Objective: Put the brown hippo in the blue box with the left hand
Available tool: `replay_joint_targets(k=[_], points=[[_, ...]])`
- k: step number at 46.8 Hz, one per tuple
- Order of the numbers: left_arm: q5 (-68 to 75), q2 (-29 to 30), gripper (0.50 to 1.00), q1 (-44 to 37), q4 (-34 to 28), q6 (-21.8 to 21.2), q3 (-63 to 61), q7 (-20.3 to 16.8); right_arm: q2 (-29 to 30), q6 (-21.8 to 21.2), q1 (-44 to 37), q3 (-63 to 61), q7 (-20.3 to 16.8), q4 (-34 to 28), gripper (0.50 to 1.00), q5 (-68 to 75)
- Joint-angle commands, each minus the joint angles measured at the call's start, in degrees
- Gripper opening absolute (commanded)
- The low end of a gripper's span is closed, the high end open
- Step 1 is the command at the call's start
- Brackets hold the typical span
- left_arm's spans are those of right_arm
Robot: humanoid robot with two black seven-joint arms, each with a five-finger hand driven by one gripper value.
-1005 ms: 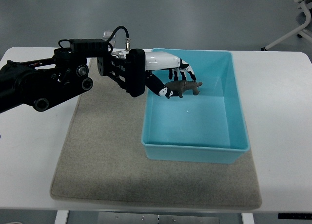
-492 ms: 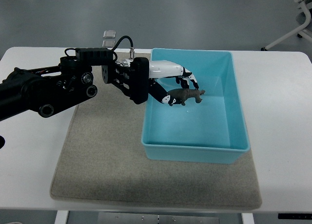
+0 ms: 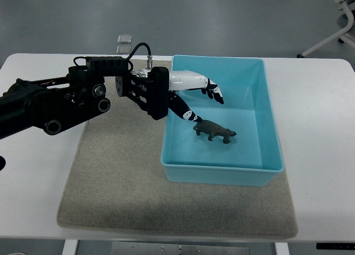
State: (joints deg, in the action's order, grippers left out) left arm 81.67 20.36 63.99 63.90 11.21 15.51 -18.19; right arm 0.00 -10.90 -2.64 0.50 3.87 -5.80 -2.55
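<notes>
A: Where's the small brown plastic hippo figure (image 3: 214, 132) lying?

B: Inside the light blue rectangular plastic box (image 3: 270, 108), on its floor, a little toward the robot's side and left of the middle. Nothing holds it. Its long axis runs roughly left to right across the picture, slightly slanted, with the right end dipping toward the near wall.

A: And which way does it lie from the fingers?

B: Just below and to the right of them in the picture, meaning nearer the robot's side. The left hand (image 3: 191, 97), white with black joints, reaches over the box's left wall, fingers (image 3: 213, 92) spread and holding nothing. The lowest digit points down toward the hippo's left end, close to it, and no gap shows between them.

A: So the toy is free?

B: It looks so. I'd judge the placing essentially done; the remaining move would be drawing the hand back left over the wall, away from the hippo, without grazing it.

A: The other hand?

B: Not visible. The box sits on a grey felt mat (image 3: 111, 177) atop a white table (image 3: 321, 155).
</notes>
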Motion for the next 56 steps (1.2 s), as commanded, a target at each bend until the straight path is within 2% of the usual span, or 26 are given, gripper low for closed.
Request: replay_joint_targets(k=[1,6,10,12,18,19,21,27,35,48,56], points=[[-0.11,0.03,0.765,0.52,-0.27,-0.58,0.66,-0.01,0.0,0.0,-0.08,0.02,0.0,0.0,0.936,0.0],[-1.51,0.29,0.778,0.96,-0.53,-0.75,1.19,-0.01,0.0,0.0,0.0,0.02,0.0,0.0,0.936,0.0],[-5.2,0.73,0.859,1.31,-0.62,-0.75,2.76,-0.01,0.0,0.0,-0.08,0.02,0.0,0.0,0.936,0.0],[-6.87,0.82,0.881,1.67,-1.06,-0.75,3.56,0.08,0.0,0.0,0.0,0.02,0.0,0.0,0.936,0.0],[-9.34,1.17,0.889,2.37,-3.52,-0.75,4.26,0.0,0.0,0.0,0.0,-0.06,0.0,0.0,0.936,0.0],[-9.51,1.26,0.902,2.46,-4.04,-0.75,4.53,0.08,0.0,0.0,0.0,-0.06,0.0,0.0,0.936,0.0],[-10.04,1.35,0.96,2.63,-4.84,-0.75,5.14,0.08,0.0,0.0,0.0,0.02,0.0,0.0,0.936,0.0],[-12.67,1.61,0.992,2.63,-7.03,-0.84,5.85,0.08,0.0,0.0,0.0,0.02,0.0,0.0,0.936,0.0],[-20.32,1.79,0.994,2.63,-10.28,-1.1,5.85,0.08,0.0,0.0,0.0,0.02,0.0,0.0,0.936,0.0],[-36.66,1.79,0.996,2.37,-15.47,-5.94,5.67,-0.01,0.0,0.0,0.0,-0.06,0.0,0.0,0.936,0.0],[-46.5,1.53,0.994,2.02,-18.2,-6.38,5.58,0.17,0.0,0.0,-0.08,-0.06,0.0,0.0,0.936,0.0]])
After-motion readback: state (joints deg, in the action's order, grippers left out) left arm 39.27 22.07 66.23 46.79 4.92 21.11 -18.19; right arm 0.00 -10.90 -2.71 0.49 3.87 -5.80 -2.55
